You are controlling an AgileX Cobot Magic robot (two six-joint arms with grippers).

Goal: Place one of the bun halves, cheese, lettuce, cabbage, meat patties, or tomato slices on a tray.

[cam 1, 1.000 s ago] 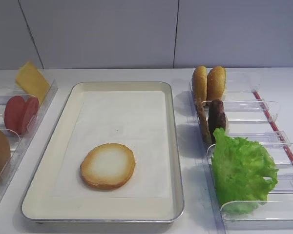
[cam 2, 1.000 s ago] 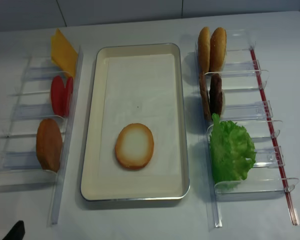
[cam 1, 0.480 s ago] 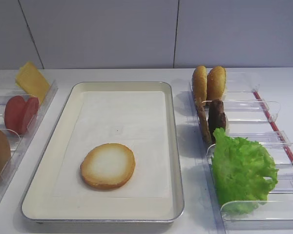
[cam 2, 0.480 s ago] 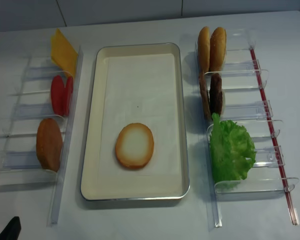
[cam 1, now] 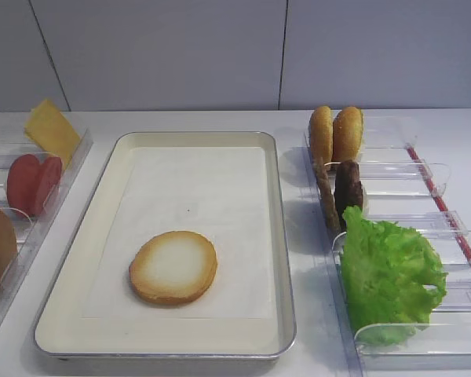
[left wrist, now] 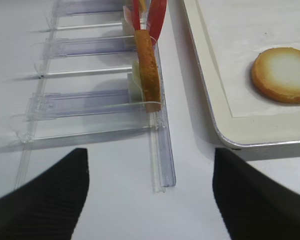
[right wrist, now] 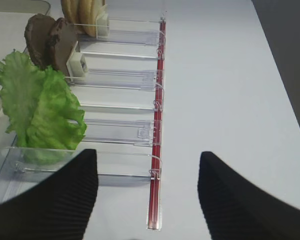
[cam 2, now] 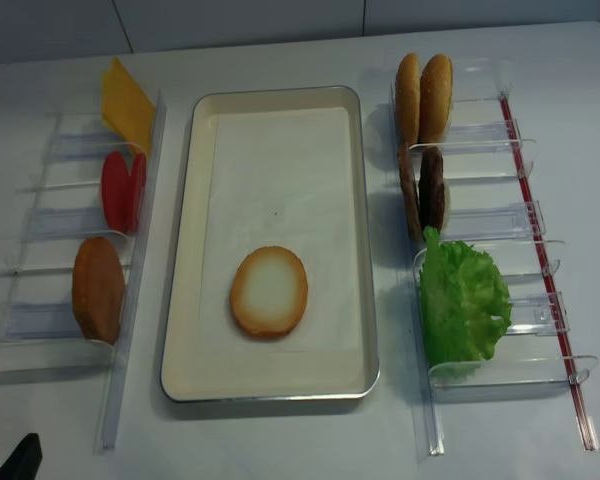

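**Bun's on the tray, both arms parked, so what goes on next?**

Jaws on both arms are spread wide with nothing between them. We can see the left gripper hanging over bare bench near the front end of the left-hand bins, and the right gripper doing the same thing by the front of the right-hand bins. Neither one is touching any food.

As for the task item, one bun half is lying flat, pale face up, on the paper liner toward the near end of the tray. It sits well clear of the rim. So we'd call this placement done, and the arms look like they're pulled back out of the way.

Everything else is in the racks: cheese, tomato slices and a breaded patty on the left; two more bun halves, the meat patties and the lettuce on the right.

If another layer is wanted, our guess is the next move means picking whichever arm is on that ingredient's side, coming down over its bin and closing on the upright edge. The lettuce looks floppy and the cheese thin, so those grips would need some care.
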